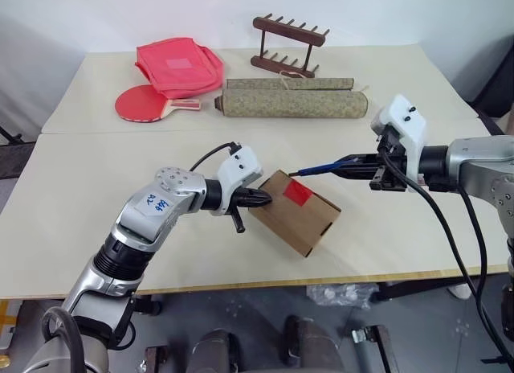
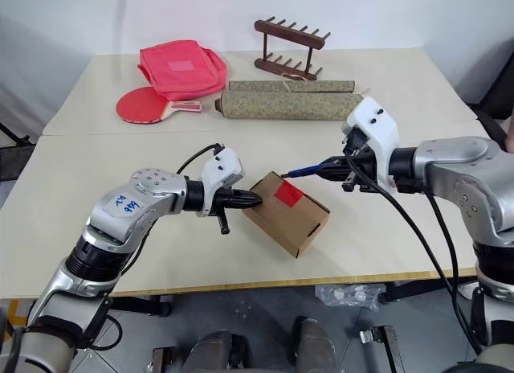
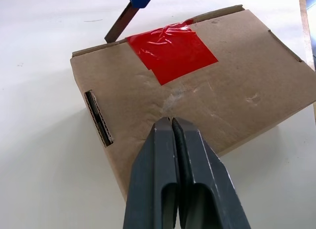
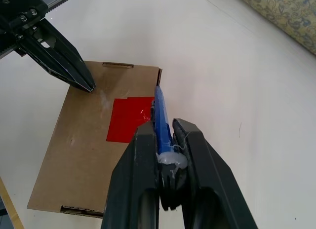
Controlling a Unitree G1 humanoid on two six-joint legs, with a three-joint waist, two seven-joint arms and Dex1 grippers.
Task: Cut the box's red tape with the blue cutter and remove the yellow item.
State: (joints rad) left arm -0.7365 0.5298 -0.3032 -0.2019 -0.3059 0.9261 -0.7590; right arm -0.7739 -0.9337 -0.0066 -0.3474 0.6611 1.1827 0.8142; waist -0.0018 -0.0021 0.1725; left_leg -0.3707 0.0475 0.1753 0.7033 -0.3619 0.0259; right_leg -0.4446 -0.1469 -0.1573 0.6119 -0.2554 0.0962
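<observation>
The brown cardboard box lies on the tabletop, red tape glossy and wrinkled across its flap seam. The left gripper, jaws shut, presses its top beside the tape. The right gripper, jaws clamping the blue cutter, holds its tip at the box's edge by the tape.

The box is plain brown with a bright red tape patch on top. The blue cutter is dark blue. Both hands have black fingers. The bench is pale cream. The rolled mat has a green-gold flowery pattern.
</observation>
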